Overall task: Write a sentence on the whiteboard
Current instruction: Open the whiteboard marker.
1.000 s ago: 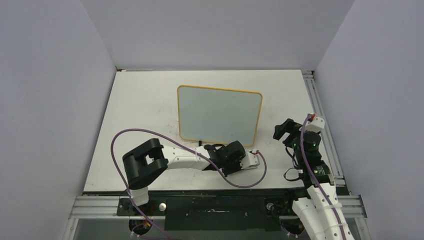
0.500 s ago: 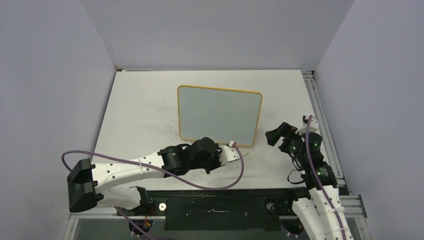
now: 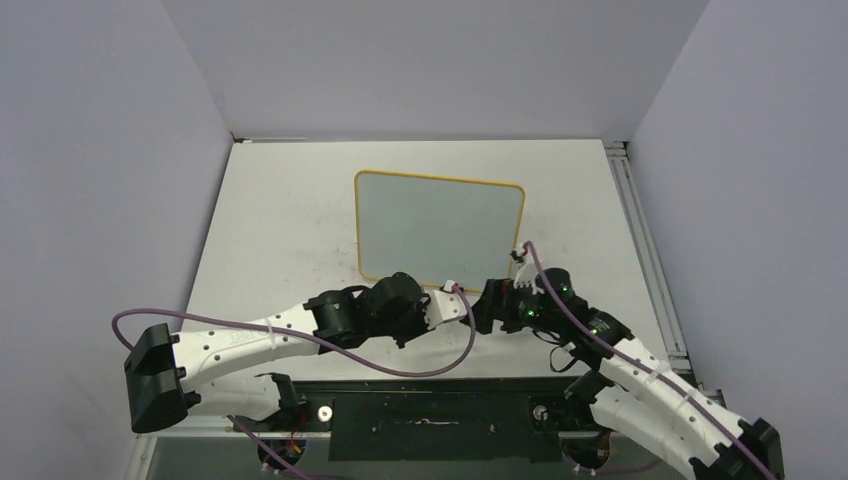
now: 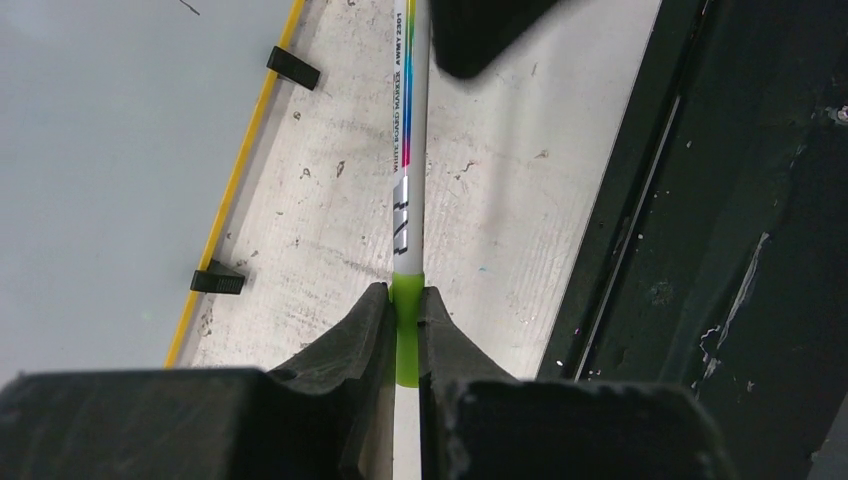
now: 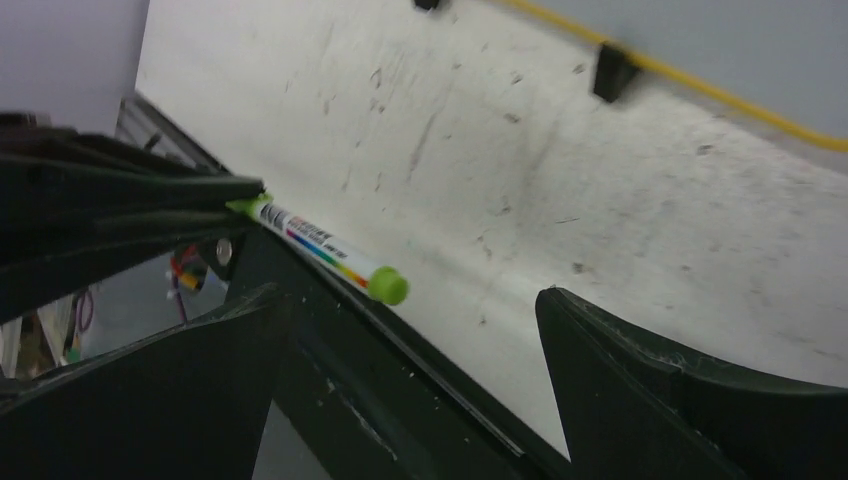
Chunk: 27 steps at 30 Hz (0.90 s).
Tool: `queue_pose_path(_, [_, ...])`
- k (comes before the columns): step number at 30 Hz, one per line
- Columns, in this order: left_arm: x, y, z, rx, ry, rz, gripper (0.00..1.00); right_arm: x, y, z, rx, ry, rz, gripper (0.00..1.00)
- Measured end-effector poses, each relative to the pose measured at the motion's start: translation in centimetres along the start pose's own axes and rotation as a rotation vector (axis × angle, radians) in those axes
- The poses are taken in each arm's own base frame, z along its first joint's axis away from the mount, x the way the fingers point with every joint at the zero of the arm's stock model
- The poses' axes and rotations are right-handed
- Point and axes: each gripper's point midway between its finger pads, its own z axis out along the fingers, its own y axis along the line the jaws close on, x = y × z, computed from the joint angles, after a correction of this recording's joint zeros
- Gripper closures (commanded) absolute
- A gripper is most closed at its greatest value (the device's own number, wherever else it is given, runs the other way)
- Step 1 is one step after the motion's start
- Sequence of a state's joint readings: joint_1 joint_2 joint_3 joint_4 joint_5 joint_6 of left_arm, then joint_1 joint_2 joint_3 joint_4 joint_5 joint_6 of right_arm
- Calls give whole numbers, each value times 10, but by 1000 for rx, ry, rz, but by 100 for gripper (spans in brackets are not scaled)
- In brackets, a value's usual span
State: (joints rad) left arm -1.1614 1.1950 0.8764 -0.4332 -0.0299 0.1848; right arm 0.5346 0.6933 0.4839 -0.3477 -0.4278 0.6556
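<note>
The whiteboard [image 3: 440, 225], pale grey with a yellow frame, lies flat mid-table; no green sentence shows on it. Its edge and black clip feet [image 4: 217, 280] show in the left wrist view, and it also shows in the right wrist view [image 5: 760, 40]. My left gripper [image 3: 445, 304] is just below the board's near edge, shut [image 4: 404, 296] on the green band of a white marker pen [image 4: 411, 150]. My right gripper [image 3: 487, 305] faces it, open [image 5: 410, 292], with the marker's green end cap [image 5: 388, 286] between its fingers, touching neither.
The table's near edge and the black rail [image 4: 700, 200] run right beside both grippers. Purple cables [image 3: 300, 335] loop over the left arm. Grey walls close in the table on three sides.
My right arm has swung left from the table's right edge to meet my left gripper. My left gripper has shifted slightly left and its arm base has swung out, still holding the marker.
</note>
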Motion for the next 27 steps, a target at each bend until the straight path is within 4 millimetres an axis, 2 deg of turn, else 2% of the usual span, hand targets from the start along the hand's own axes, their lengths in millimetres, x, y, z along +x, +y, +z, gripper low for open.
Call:
queue_pose_path(3, [0, 1, -2, 1, -4, -1, 100, 36, 26, 19, -76, 131, -65, 3])
queue_pose_path(6, [0, 0, -3, 5, -3, 1, 100, 65, 43, 32, -116, 226, -122, 4])
queue_pose_path(9, [0, -2, -3, 10, -2, 8, 100, 80, 50, 39, -135, 278, -150, 4])
queue_pose_path(13, [-1, -4, -7, 16, -14, 15, 100, 70, 48, 40, -144, 259, -136, 5])
queue_pose_path(17, [-3, -5, -12, 21, -36, 16, 100, 30, 38, 36, -163, 156, -61, 6])
queue_pose_path(20, [-3, -8, -13, 35, -40, 16, 100, 11, 40, 29, -218, 113, -41, 6])
queue_pose_path(23, [-4, -11, -13, 51, -43, 18, 100, 3, 47, 22, -297, 113, -38, 7])
queue_pose_path(27, [-4, -14, -13, 67, -46, 18, 100, 5, 51, 16, -372, 151, -58, 12])
